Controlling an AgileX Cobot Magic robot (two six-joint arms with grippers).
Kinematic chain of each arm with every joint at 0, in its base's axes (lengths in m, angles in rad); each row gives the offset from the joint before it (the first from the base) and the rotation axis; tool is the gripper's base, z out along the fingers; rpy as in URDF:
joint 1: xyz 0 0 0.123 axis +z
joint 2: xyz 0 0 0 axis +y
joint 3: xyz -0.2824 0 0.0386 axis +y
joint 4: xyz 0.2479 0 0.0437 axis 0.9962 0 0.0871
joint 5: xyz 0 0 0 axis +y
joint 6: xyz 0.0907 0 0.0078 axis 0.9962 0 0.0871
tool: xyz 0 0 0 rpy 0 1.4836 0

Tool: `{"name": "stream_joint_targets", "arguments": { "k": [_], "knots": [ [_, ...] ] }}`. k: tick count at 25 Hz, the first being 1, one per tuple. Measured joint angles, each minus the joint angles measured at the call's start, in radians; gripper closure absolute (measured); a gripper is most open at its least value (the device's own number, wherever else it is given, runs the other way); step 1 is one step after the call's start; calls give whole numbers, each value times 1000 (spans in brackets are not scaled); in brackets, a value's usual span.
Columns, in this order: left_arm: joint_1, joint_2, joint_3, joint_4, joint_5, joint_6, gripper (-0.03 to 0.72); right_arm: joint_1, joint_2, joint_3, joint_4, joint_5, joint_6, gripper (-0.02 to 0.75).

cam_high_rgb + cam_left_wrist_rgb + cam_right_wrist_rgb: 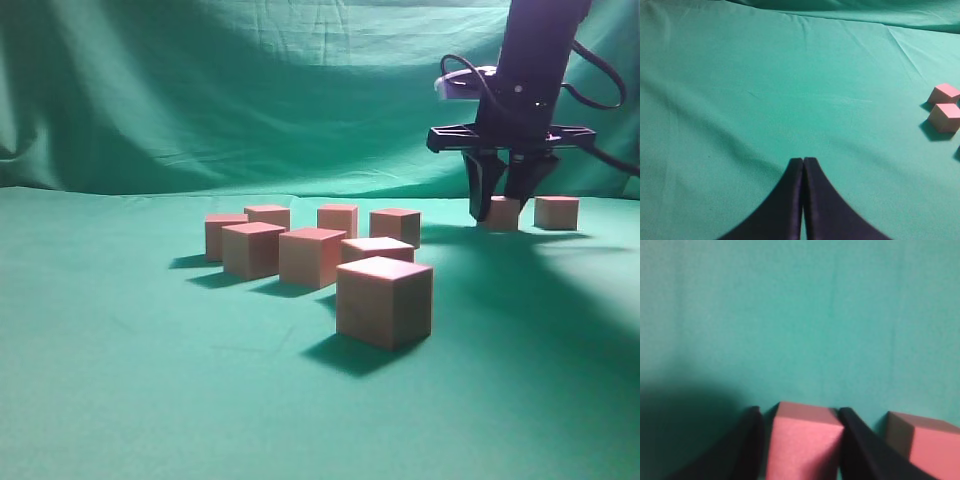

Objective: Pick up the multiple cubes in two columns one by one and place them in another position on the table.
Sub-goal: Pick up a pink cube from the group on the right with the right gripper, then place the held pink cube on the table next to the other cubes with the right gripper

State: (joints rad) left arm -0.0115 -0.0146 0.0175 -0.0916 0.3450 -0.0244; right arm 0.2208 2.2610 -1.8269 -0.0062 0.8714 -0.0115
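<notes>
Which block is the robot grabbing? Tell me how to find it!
Look at the far right of the green table, under the black arm. Two cubes sit apart from the big bunch. It's the left one, the only block between the right tool's fingers.

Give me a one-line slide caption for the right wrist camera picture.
Right gripper with its jaws on either side of one pink-topped cube, a second cube beside it on the green table.

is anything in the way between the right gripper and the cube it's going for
Nothing visible. The right gripper already has its fingers on either side of the cube on the table. A second cube sits just beside it, outside the fingers, apart from them.
</notes>
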Motion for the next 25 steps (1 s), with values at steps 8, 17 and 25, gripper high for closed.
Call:
{"name": "stream_joint_targets", "arguments": {
  "k": [8,17,25],
  "knots": [
    [0,0,0,0,0,0,688,7,-44,0,37,2,-1,479],
    [0,0,0,0,0,0,688,157,-331,0,48,219,1,479],
    [0,0,0,0,0,0,688,325,-546,163,34,301,29,479]
  ]
}}
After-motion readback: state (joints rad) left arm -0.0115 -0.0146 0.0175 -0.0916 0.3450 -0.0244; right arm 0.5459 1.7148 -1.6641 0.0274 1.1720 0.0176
